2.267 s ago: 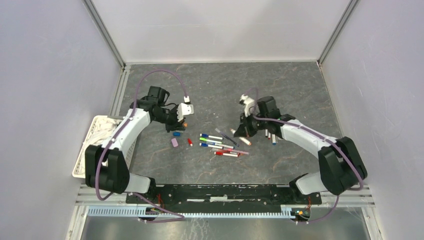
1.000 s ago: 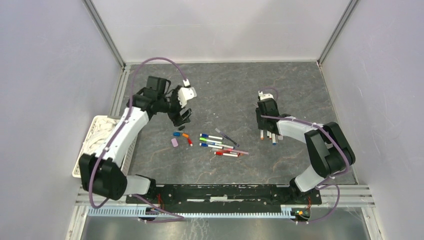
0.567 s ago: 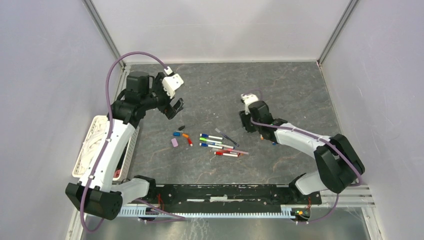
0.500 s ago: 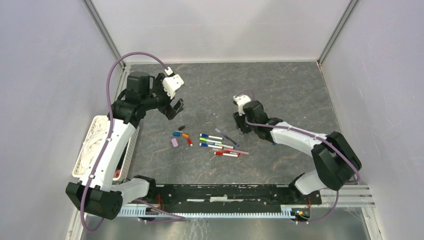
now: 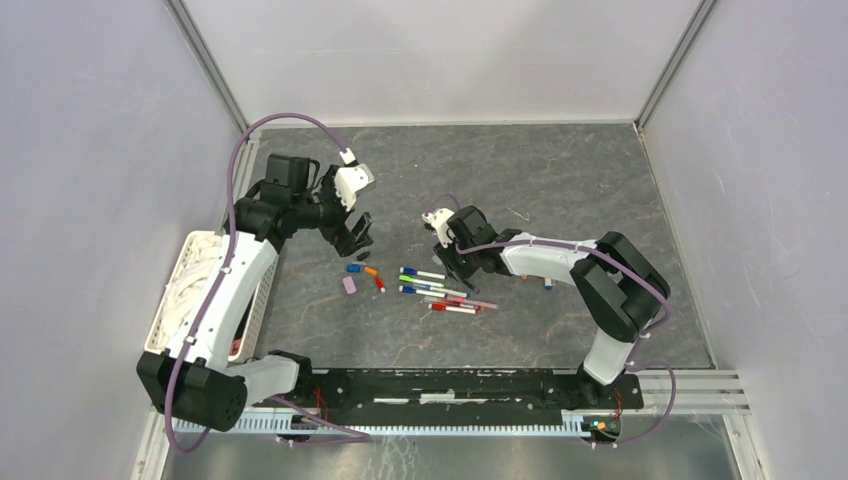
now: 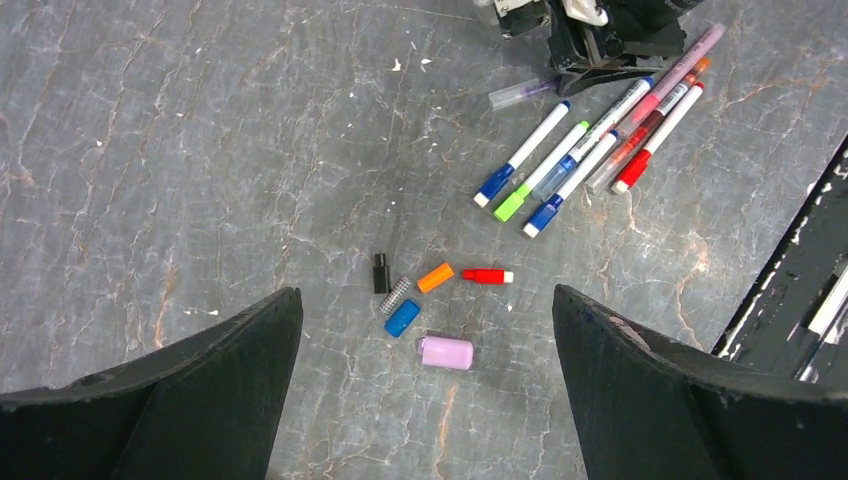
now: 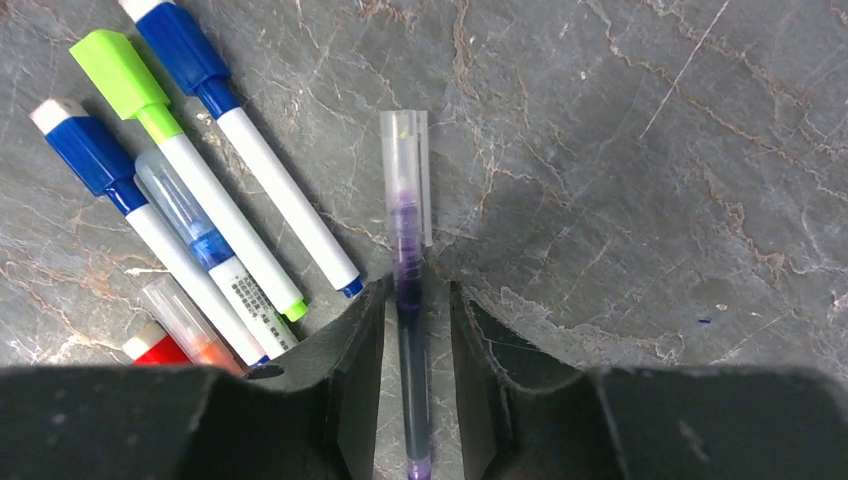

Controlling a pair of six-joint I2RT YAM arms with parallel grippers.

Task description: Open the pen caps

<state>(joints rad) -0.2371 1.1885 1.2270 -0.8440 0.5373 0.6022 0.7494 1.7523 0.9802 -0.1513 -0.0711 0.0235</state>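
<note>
Right hand [image 7: 416,298] astride purple pen [image 7: 407,235], narrowly open, maybe touching

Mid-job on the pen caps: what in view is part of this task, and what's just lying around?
Part of the job:
- purple pen, between the fingers of the right pincer
- capped pens in the pile
- loose blue cap, orange cap, red cap, lilac cap, black cap

Lying about:
- white basket at the far left
</note>
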